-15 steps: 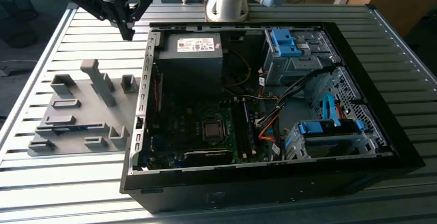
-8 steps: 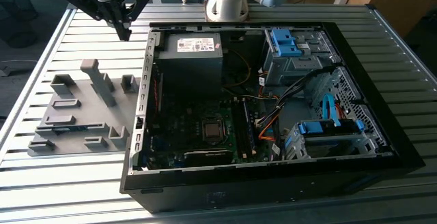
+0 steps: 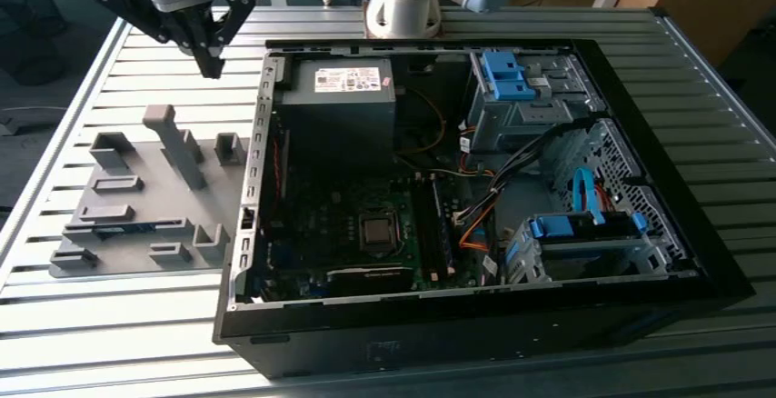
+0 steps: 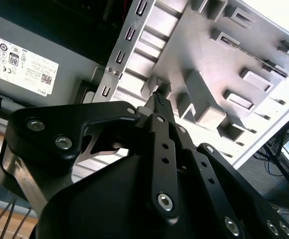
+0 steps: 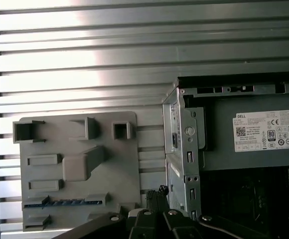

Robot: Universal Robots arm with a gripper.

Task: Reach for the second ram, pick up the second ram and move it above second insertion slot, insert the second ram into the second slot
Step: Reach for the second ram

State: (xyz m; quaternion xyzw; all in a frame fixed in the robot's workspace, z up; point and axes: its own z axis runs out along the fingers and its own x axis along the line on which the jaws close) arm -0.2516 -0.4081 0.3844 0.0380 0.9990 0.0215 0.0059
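In the exterior view I see the hand (image 3: 213,66) hanging in the air over the far end of the grey holder (image 3: 158,180), well apart from it. Its fingers come together to one narrow point and carry nothing. The holder lies on the slatted metal surface (image 3: 145,325). The second ram (image 3: 144,228) stands on its long edge in a slot of the holder, at the end away from the hand. The open computer case (image 3: 485,343) stands just beside the holder, on the exterior view's right of it.

In the second wrist view the hand (image 4: 159,99) is seen from behind. The fingertips are pressed close to each other, with nothing between them. Beyond them is the holder (image 4: 184,45), and beside it the power supply (image 4: 60,40) inside the case.

In the first wrist view the holder (image 5: 119,164) is seen from above. The second ram (image 5: 65,202) sits in one of its long slots as a thin blue strip. The tips of the hand (image 5: 157,193) appear in front of the holder's edge that faces the case (image 5: 184,149).
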